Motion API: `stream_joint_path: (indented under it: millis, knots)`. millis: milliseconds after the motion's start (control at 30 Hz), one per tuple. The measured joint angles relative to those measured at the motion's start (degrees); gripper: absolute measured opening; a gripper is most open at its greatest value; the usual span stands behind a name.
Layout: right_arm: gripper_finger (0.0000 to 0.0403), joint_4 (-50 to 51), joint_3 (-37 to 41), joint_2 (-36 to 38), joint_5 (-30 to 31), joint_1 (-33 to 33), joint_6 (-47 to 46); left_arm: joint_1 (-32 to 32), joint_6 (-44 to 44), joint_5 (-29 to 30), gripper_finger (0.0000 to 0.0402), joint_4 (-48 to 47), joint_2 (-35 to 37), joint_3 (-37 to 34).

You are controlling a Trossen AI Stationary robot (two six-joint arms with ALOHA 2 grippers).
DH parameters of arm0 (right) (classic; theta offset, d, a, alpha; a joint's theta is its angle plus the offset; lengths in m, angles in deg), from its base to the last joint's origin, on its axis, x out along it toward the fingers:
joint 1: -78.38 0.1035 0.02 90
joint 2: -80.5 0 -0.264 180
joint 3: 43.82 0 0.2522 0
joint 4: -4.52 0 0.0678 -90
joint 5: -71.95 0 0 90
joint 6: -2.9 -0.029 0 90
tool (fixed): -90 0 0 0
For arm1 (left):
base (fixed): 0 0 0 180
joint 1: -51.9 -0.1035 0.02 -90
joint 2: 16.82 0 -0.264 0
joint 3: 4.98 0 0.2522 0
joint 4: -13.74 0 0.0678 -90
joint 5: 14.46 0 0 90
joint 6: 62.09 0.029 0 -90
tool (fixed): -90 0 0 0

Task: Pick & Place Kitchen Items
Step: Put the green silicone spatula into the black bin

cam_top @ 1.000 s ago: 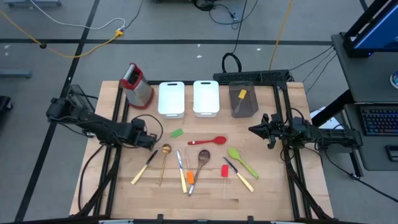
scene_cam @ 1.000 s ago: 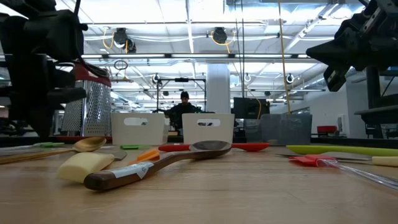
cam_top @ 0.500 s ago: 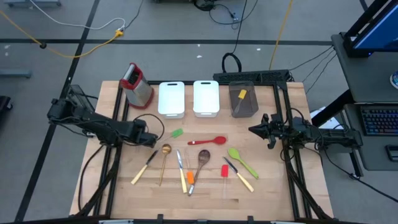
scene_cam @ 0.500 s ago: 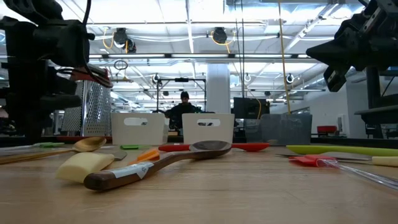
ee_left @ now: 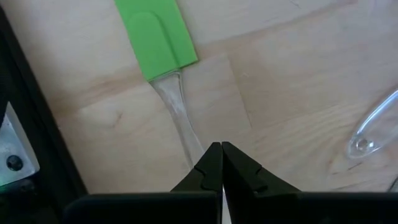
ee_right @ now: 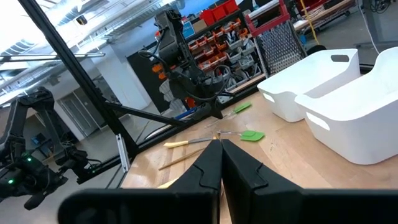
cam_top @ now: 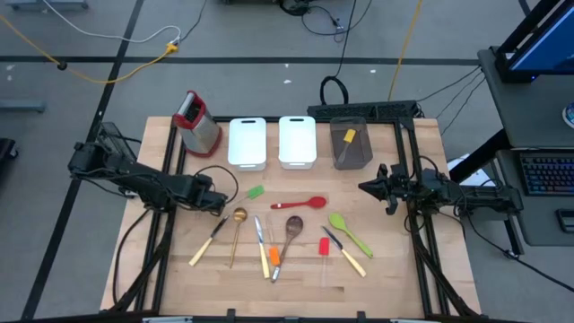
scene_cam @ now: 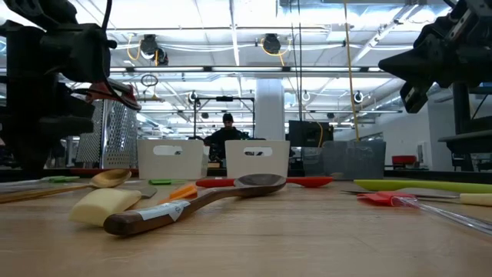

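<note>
Here we judge the work to be at the approach for a pick: most of the kitchen items lie loose on the wooden table [cam_top: 377, 278], while only a yellow spatula [cam_top: 346, 144] sits in the grey tray [cam_top: 363, 133] at about one o'clock from the table's centre. The left gripper [cam_top: 218, 203] hangs at about nine o'clock from centre, its fingers closed together on nothing. In its wrist view the green spatula [ee_left: 155, 36] lies ahead of the fingertips, green blade farther out and clear handle running back toward them; the handle's near end seems to pass just beside or under the tips, though we cannot tell whether it touches them. A second clear handle [ee_left: 373, 127] shows off to one side. From above, that green spatula [cam_top: 254, 192] lies near the gripper at its two o'clock. The right gripper [cam_top: 366, 187] waits at three o'clock, fingers likewise pressed together and empty, with the green spoon [cam_top: 348, 231] and red spoon [cam_top: 299, 204] nearby. The next move, as we read it, calls for the left jaws to part, straddle the thin clear handle and descend squarely, since so slim and slippery a handle could skid aside. The two white trays [cam_top: 272, 142] at twelve o'clock appear empty.
</note>
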Motion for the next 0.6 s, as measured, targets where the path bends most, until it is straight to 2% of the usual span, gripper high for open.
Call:
stream_joint_path:
  millis: [200,300,467,600]
  knots:
    - [0.0,0.3,0.0,0.0,0.1,0.0,1.6,-1.4,-2.5,-0.4,0.0019,0.6,0.0,0.0]
    - [0.0,0.9,0.0,0.0,0.1,0.0,1.6,-2.0,-3.0,-0.8,0.0017,4.2,0.0,0.0]
    - [0.0,0.9,0.0,0.0,0.1,0.0,1.2,-2.7,4.1,0.4,0.0009,14.1,0.0,0.0]
    - [0.0,0.9,0.0,0.0,0.1,0.0,1.2,-3.2,7.1,2.7,0.0031,17.4,0.0,0.0]
